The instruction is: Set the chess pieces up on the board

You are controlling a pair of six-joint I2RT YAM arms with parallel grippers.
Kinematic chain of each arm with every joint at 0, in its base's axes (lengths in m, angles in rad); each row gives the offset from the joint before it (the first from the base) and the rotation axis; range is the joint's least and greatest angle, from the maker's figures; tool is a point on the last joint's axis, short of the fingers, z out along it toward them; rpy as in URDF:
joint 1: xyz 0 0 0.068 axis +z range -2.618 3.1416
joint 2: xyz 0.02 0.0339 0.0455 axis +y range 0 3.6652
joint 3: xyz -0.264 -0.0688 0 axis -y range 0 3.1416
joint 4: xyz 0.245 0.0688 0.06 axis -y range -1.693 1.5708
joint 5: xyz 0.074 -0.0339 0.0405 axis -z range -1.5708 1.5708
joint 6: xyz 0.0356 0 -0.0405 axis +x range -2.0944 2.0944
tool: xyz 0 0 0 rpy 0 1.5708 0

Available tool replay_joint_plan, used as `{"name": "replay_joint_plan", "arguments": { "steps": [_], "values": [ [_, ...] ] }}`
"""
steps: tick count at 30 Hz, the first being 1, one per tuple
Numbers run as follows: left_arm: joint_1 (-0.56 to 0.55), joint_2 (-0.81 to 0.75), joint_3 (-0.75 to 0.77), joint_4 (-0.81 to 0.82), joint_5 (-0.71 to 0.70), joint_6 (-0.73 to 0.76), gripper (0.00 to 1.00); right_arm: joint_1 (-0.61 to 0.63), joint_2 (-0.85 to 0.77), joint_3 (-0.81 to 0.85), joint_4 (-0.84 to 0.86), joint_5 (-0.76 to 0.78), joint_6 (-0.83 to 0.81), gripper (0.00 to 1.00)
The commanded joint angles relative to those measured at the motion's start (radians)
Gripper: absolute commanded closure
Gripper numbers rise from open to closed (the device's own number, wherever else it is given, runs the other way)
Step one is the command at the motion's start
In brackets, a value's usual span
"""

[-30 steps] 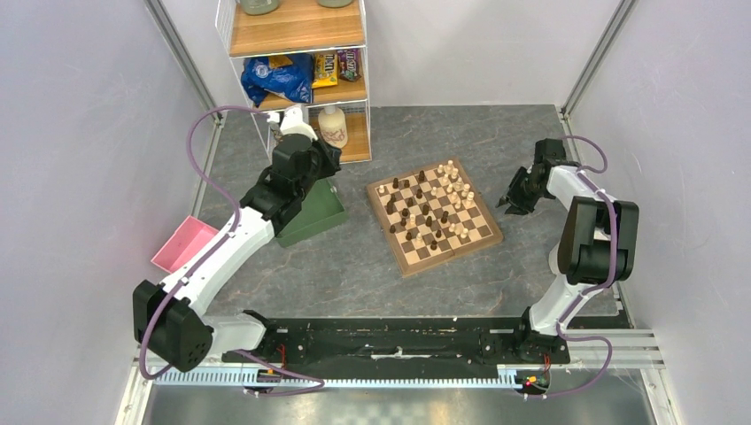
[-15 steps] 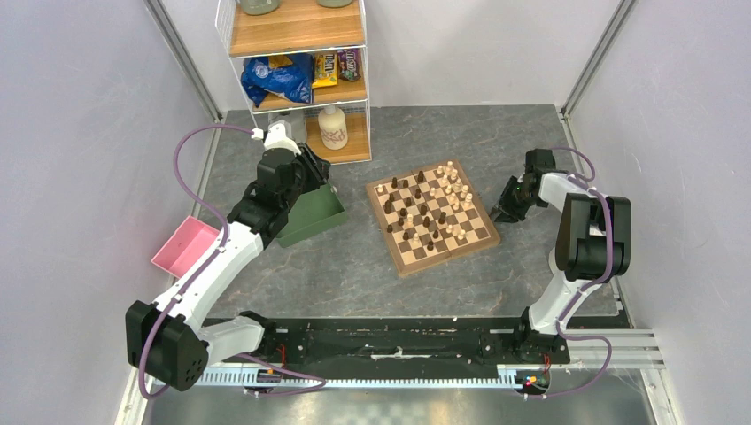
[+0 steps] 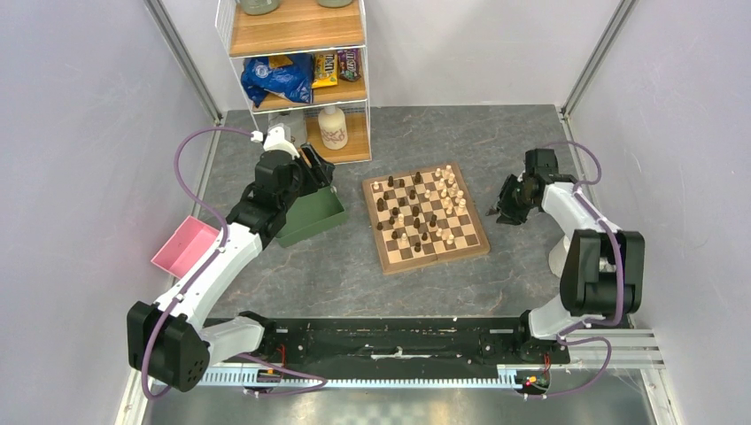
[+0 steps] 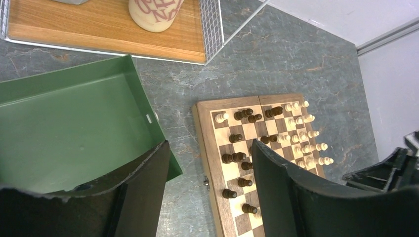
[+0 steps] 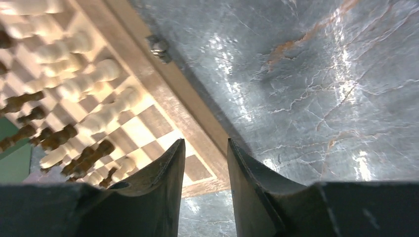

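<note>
The board lies in the middle of the table, slightly turned. The chess pieces stand scattered on it: dark ones mostly on its left half, cream ones mostly on its right. My left gripper hangs over the green tray's far corner, left of the board. In the left wrist view the left gripper is open and empty, with the board and dark pieces beyond it. My right gripper sits low just off the board's right edge. In its wrist view the right gripper is open a little, holding nothing, and the board's corner shows through the gap.
A green tray sits left of the board and a pink tray lies further left. A wire shelf at the back holds snack bags and a pale bottle. Walls close in both sides.
My left gripper has opened and drawn slightly back over the green tray. The board has slid left and turned squarer to the table. The right gripper followed it leftward.
</note>
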Motion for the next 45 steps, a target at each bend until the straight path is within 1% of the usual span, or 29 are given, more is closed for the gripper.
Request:
{"name": "replay_joint_plan", "arguments": {
  "steps": [1,5,9,12,16,20,25,31,38,45],
  "values": [
    [0.007,-0.014,0.005,0.014,0.026,0.035,0.29,0.026,-0.119,0.098,-0.051,0.041,-0.053,0.52],
    [0.009,-0.015,0.009,0.018,0.032,0.034,0.22,0.075,-0.170,0.160,-0.099,0.080,-0.090,0.42],
    [0.012,-0.016,0.007,0.019,0.032,0.034,0.16,0.165,-0.183,0.212,-0.133,0.096,-0.102,0.40],
    [0.013,-0.017,0.007,0.018,0.032,0.036,0.10,0.246,-0.175,0.240,-0.146,0.121,-0.103,0.40],
    [0.018,-0.024,0.003,0.010,0.023,0.038,0.06,0.351,-0.158,0.260,-0.150,0.192,-0.089,0.42],
    [0.023,-0.033,-0.003,0.004,0.014,0.041,0.05,0.422,-0.118,0.263,-0.165,0.231,-0.074,0.49],
    [0.030,-0.041,-0.004,-0.013,0.007,0.052,0.04,0.495,-0.096,0.229,-0.184,0.261,-0.069,0.50],
    [0.037,-0.052,-0.014,-0.015,0.003,0.056,0.04,0.524,-0.105,0.168,-0.190,0.286,-0.051,0.49],
    [0.041,-0.053,-0.017,-0.017,0.003,0.055,0.04,0.525,-0.085,0.148,-0.215,0.316,-0.047,0.49],
    [0.045,-0.051,-0.022,-0.013,0.006,0.053,0.04,0.527,-0.051,0.140,-0.211,0.289,-0.051,0.49]
  ]
}}
